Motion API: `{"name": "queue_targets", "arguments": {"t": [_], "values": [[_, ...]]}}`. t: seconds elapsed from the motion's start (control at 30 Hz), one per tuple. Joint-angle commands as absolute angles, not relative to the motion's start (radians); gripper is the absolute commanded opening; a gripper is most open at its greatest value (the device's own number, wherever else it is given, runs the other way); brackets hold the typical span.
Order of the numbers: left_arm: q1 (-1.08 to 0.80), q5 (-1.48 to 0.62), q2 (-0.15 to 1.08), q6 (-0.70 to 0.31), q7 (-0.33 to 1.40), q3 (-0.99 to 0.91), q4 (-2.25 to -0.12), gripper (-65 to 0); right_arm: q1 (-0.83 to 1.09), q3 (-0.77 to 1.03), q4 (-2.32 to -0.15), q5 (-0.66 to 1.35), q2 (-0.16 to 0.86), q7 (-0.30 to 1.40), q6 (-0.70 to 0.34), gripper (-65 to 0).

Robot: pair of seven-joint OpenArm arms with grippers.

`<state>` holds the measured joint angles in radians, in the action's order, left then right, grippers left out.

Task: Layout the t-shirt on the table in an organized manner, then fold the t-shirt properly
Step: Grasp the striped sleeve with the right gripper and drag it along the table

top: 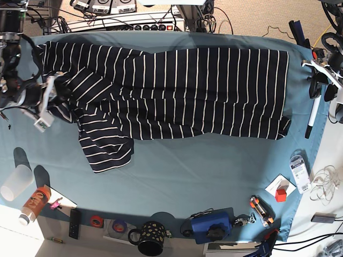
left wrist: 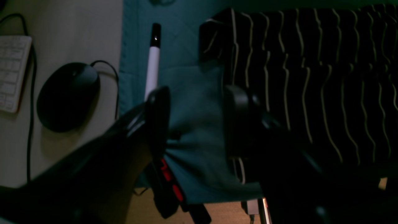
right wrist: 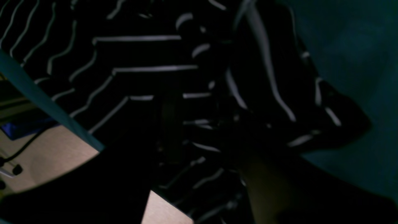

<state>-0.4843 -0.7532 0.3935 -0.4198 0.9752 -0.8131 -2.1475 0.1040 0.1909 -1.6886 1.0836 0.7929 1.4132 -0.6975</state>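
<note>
The dark t-shirt (top: pixel 187 91) with thin white stripes lies spread across the far half of the teal table (top: pixel 203 171). One sleeve (top: pixel 104 147) is bunched toward the front at the left. My right gripper (top: pixel 53 101) is moving above the shirt's left end. In the dim right wrist view its fingers (right wrist: pixel 169 121) stand apart, with the striped t-shirt (right wrist: pixel 140 62) lying between and beneath them. My left gripper (left wrist: pixel 197 118) is open over bare table (left wrist: pixel 186 93), just beside the t-shirt (left wrist: pixel 326 93) edge, and appears in the base view as the left gripper (top: pixel 316 85) at the shirt's right end.
A black-and-white marker (left wrist: pixel 152 68) lies by the left gripper near the table edge. A mouse (left wrist: pixel 68 96) and a keyboard (left wrist: pixel 12 71) sit off the cloth. Along the front are a cup (top: pixel 16 182), a can (top: pixel 33 203), a mug (top: pixel 150 238), a blue device (top: pixel 211 225) and a red cube (top: pixel 281 195).
</note>
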Motion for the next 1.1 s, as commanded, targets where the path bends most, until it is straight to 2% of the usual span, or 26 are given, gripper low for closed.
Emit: {"name": "queue_targets", "arguments": {"t": [0.0,0.1,0.23,0.3,0.5,0.73,0.87,0.93,1.07], "values": [[-0.485,-0.764,0.410,-0.420,0.950,-0.820,-2.163,-36.9,0.069,0.224,-1.702,1.106,0.836,1.396,-0.698,-45.6],[-0.484,-0.764,0.410,-0.420,0.950,-0.820,-2.163,-36.9,0.010,0.326,-1.701,1.050,0.813,1.396,-0.698,-45.6],[-0.485,-0.764,0.410,-0.420,0.950,-0.820,-2.163,-36.9,-0.078,0.403,-1.655,0.801,0.753,1.093,-0.698,-45.6],[-0.484,-0.764,0.410,-0.421,0.950,-0.820,-2.163,-36.9,-0.149,0.358,-1.557,0.712,0.735,1.067,-0.687,-45.6],[-0.485,-0.764,0.410,-0.420,0.950,-0.820,-2.163,-36.9,-0.396,0.158,-1.124,0.701,0.694,0.984,-0.698,-45.6],[-0.484,-0.764,0.410,-0.420,0.942,-0.820,-2.163,-36.9,-0.639,0.018,-0.777,0.574,0.555,0.881,-0.698,-45.6],[-0.484,-0.764,0.410,-0.420,0.942,-0.820,-2.163,-36.9,-0.688,-0.004,-0.668,0.458,0.479,0.832,-0.698,-45.6],[-0.484,-0.764,0.410,-0.420,0.942,-0.820,-2.163,-36.9,-0.683,-0.004,-0.648,0.418,0.457,0.807,-0.658,-45.6],[-0.478,-0.727,0.405,-0.419,0.941,-0.821,-2.163,-36.9,-0.665,-0.004,-0.646,0.435,0.431,0.873,-0.662,-45.6]]}}
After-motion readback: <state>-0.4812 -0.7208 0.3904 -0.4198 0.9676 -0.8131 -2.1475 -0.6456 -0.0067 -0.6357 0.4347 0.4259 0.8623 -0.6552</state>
